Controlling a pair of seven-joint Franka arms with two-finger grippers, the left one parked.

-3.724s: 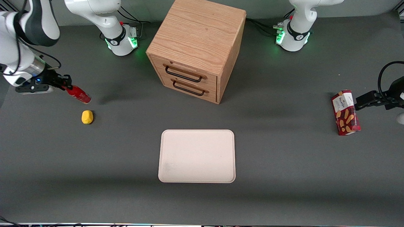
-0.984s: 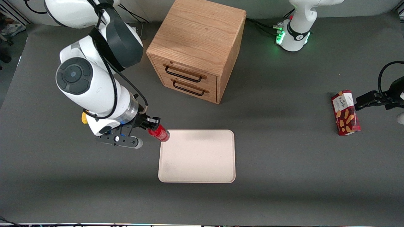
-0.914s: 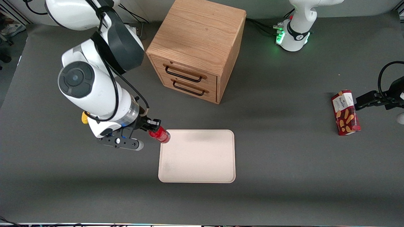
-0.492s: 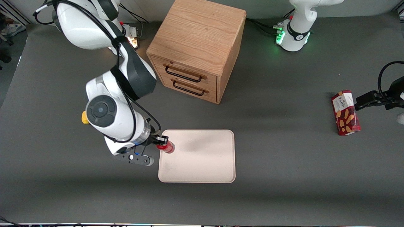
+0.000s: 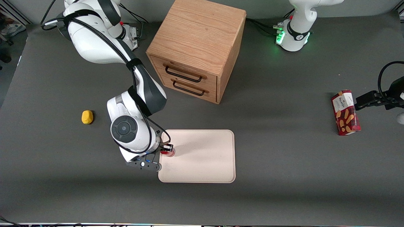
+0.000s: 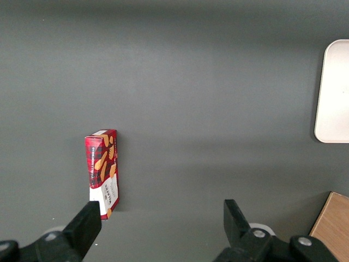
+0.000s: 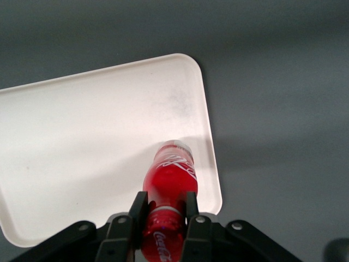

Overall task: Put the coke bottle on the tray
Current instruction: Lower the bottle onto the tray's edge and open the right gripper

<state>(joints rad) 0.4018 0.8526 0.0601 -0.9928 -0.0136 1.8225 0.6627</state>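
Now the claw (image 5: 168, 150) grips the coke bottle (image 7: 168, 188) by its upper body, holding it over the tray (image 5: 205, 157) at the edge toward the working arm's end of the worktop (image 5: 284, 189).

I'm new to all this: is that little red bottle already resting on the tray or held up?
Cannot tell if it touches. The gripper is shut on the coke bottle, over the tray near its rim.

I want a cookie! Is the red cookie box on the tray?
No, the red biscuit box lies on the table toward the parked arm's end, apart from the tray.
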